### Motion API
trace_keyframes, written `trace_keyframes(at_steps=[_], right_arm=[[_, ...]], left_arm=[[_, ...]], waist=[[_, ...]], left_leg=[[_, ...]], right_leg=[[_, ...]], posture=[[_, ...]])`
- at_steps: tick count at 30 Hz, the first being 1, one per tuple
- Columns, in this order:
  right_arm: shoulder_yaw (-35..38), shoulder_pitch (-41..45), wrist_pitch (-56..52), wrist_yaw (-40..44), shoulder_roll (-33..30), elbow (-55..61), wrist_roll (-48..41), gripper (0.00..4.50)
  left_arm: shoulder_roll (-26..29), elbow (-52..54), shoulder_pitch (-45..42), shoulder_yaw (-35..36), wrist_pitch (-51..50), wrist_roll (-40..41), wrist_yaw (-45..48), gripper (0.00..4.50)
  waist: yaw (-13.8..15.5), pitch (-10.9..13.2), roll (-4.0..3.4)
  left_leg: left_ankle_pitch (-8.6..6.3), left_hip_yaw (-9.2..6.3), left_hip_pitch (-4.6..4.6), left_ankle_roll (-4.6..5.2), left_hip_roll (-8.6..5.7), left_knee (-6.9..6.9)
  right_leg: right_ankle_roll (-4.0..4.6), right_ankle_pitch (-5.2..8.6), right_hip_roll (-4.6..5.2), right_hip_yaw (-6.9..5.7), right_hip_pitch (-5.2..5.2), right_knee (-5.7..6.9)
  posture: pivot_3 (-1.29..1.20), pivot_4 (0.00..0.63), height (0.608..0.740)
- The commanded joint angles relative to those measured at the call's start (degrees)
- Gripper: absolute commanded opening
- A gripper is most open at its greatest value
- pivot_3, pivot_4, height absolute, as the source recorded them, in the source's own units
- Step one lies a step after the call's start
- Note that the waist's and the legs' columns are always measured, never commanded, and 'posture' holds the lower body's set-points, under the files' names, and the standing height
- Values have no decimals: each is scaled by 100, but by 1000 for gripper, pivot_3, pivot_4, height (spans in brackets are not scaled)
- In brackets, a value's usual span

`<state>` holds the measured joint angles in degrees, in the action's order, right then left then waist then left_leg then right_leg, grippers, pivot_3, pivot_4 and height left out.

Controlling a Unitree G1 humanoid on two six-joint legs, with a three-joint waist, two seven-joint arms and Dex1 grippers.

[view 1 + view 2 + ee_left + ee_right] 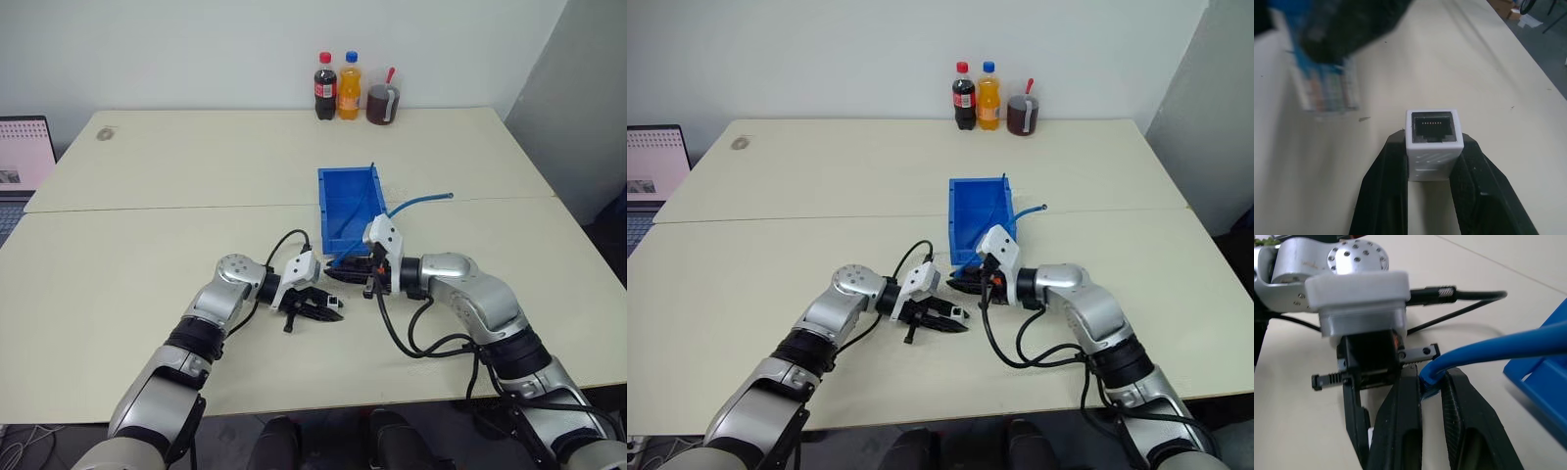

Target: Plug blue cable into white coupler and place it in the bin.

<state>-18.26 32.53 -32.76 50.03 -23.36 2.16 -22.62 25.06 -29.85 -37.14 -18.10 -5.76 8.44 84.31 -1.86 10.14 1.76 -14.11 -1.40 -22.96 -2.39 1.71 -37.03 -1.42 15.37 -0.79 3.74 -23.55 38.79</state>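
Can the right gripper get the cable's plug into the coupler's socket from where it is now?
Probably yes. The white coupler, clamped in the left gripper, shows an unblocked socket toward the blue cable held by the right gripper; the plug sits off to one side, not yet aligned.

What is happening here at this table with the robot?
The robot is about to join two parts. Its left gripper is shut on the small white boxy plastic coupler, with the empty socket facing the right gripper. The right gripper is shut on the thin bright-blue cable near its clear plug, which is close to the socket but not yet inserted. The rectangular blue plastic bin waits just behind the grippers on the table.
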Motion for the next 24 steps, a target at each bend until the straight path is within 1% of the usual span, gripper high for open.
trace_keyframes(at_steps=[1, 8, 16, 24], right_arm=[[61, -103, -43, 206, -180, 437, -6, 274], [-18, -253, -217, 131, -249, 669, 94, 274], [-126, -184, -261, 53, -128, 519, 376, 274], [-75, -151, -493, 57, -20, 668, 336, 274]], left_arm=[[113, -97, 89, -67, 111, -169, 35, 788], [39, -296, -8, -53, 277, -266, -156, 788], [13, -406, -56, -86, 434, -356, -236, 788], [-26, -525, -87, -59, 628, -498, -447, 788]], waist=[[0, 0, 0], [-9, 0, 0], [-3, 0, 0], [-3, 0, 0]], left_leg=[[0, 0, 2, 0, 0, 0], [0, -3, 9, 0, 1, -2], [1, -4, 11, 0, 0, -11], [1, -4, 14, 0, 0, -13]], right_leg=[[-7, 4, 0, 0, 0, 3], [-11, 9, -2, 0, 1, 15], [-11, 8, -2, 1, 5, 18], [-12, 8, -2, 1, 8, 19]], posture=[[0, 150, 740], [0, 150, 740], [0, 150, 740], [0, 150, 740]])
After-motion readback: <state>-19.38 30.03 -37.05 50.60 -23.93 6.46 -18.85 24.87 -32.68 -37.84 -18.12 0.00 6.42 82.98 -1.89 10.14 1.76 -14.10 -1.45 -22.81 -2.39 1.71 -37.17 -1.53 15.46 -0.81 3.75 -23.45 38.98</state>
